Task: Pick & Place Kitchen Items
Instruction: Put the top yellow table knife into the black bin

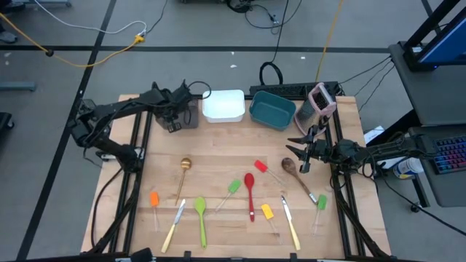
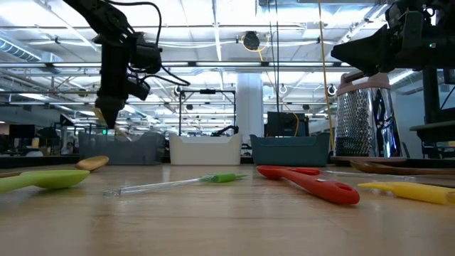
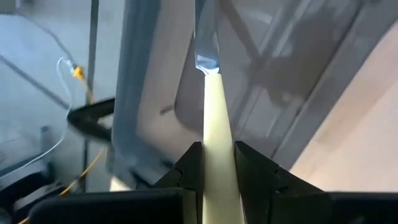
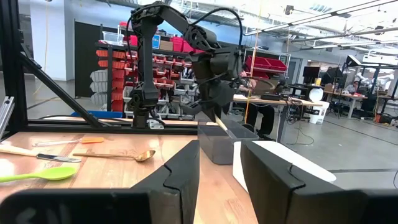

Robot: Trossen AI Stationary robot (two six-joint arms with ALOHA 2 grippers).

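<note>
Left hand (image 3: 217, 163) sits over the brown tub (image 1: 186, 116) at the back left of the bench (image 1: 218, 164), fingers (image 3: 189, 168) clamped on the cream handle of a knife (image 3: 214, 112); the blade points forward and down into the tub, seen in the left wrist view against the tub's inner wall. In the low view the knife's handle shows as a pale tip under that hand, just above the tub rim. Right hand (image 1: 300, 154) hovers above the bench's right side, near the wooden spoon (image 1: 291, 167), its fingers parted with nothing between them. Tubs stand in a row along the back edge: brown, then white tub (image 1: 223, 106), then teal tub (image 1: 272, 110), with the pink-and-grey appliance (image 1: 320, 100) beside the teal one at the right end. Remaining utensils lie scattered flat on the front half of the bench: gold spoon (image 1: 183, 175), orange spatula (image 1: 154, 200), a second cream-handled knife (image 1: 175, 222), green spoon (image 1: 201, 218), green-headed spatula (image 1: 231, 189), red spoon (image 1: 250, 193), red-headed spatula (image 1: 262, 169), yellow spatula (image 1: 268, 213), a third knife (image 1: 290, 222), and another green spatula (image 1: 321, 202) near the right edge. All are apart from both hands.
</note>
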